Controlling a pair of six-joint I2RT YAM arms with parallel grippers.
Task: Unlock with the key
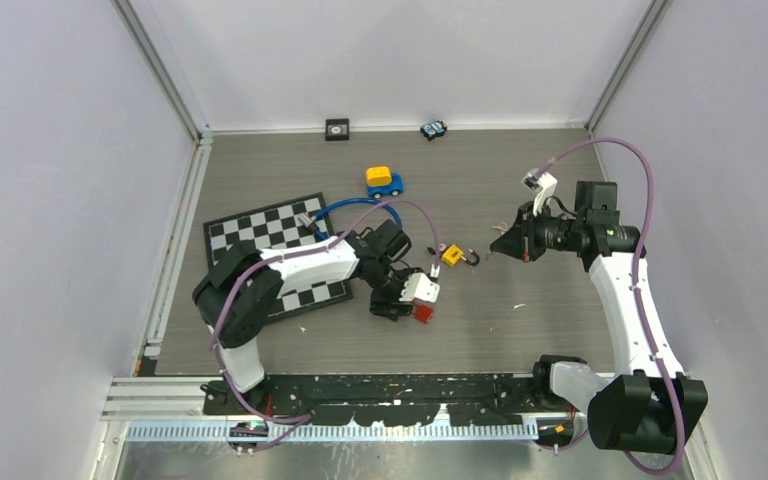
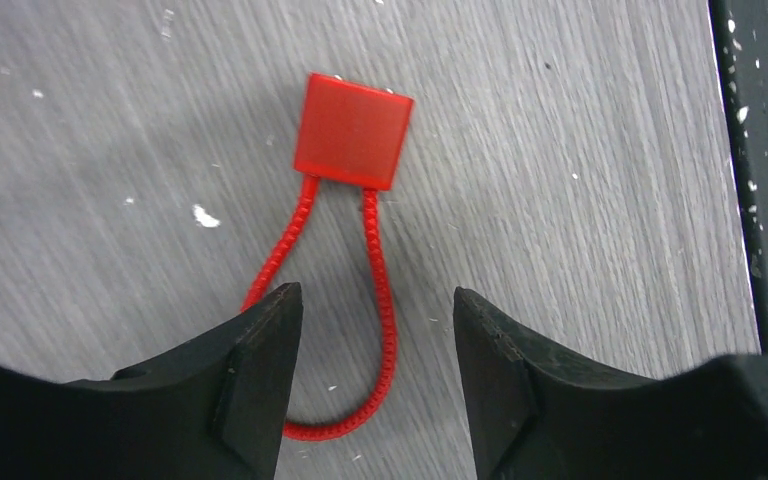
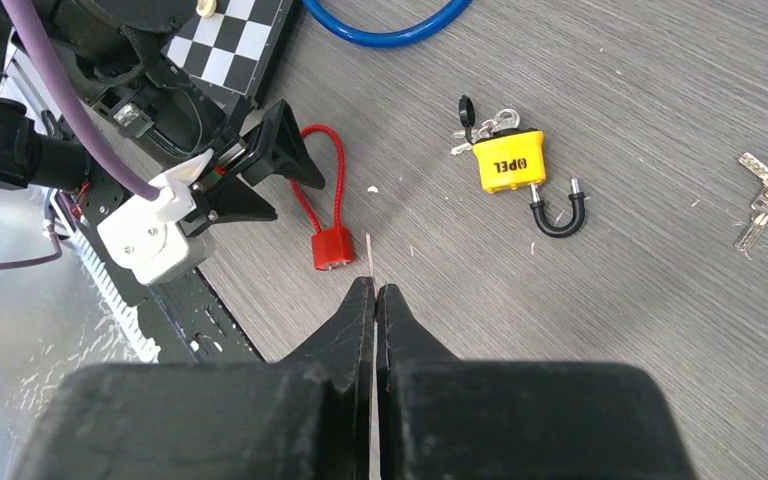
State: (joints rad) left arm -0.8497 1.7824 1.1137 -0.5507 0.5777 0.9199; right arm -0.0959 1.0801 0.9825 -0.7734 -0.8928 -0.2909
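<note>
The left hand (image 2: 375, 300) stands open astride the cable (image 2: 378, 240) of the red lock (image 2: 352, 130), likely to steady it, while the right hand (image 3: 375, 287) (pinched shut, contents unclear) hovers nearby.

Grey wood-grain tabletop (image 1: 520, 330), plain white walls (image 1: 390, 50) on three sides, aluminium corner posts (image 1: 160, 70), even light

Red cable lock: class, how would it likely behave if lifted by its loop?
The red cable lock would probably flop: its thin loop lies in a loose curve. The blocky body would likely hang lowest and swing.
</note>
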